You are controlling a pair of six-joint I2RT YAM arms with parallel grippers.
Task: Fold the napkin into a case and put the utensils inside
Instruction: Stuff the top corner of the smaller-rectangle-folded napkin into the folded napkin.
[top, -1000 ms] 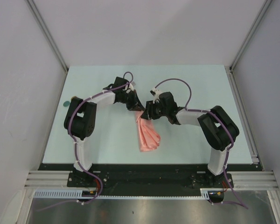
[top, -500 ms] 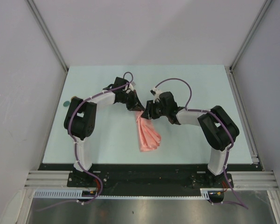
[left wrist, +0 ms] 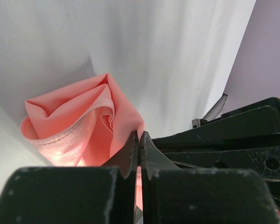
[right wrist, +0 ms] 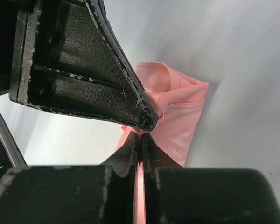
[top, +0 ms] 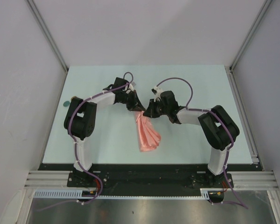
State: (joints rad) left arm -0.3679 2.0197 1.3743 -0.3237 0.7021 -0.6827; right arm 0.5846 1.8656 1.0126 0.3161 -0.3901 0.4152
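The salmon-pink napkin (top: 147,133) is bunched into a narrow pleated bundle in the middle of the table, its far end lifted where the two grippers meet. My left gripper (top: 136,108) is shut on that end, and pink cloth (left wrist: 79,126) shows between the closed tips (left wrist: 139,135). My right gripper (top: 147,112) is shut on the napkin (right wrist: 182,116) right beside it, tips (right wrist: 141,136) pressed on a fold. The left gripper's finger (right wrist: 84,70) crosses just above the right one's tips. No utensils show in either wrist view.
The pale table (top: 107,135) has a raised rail along its right edge (top: 242,116) and grey walls on three sides. A small dark teal round thing (top: 65,103) lies at the table's left edge; I cannot tell what it is.
The right gripper has gone from open to shut on the napkin's lifted end. The bundle's top has drawn slightly tighter. The left gripper has stayed shut in place.
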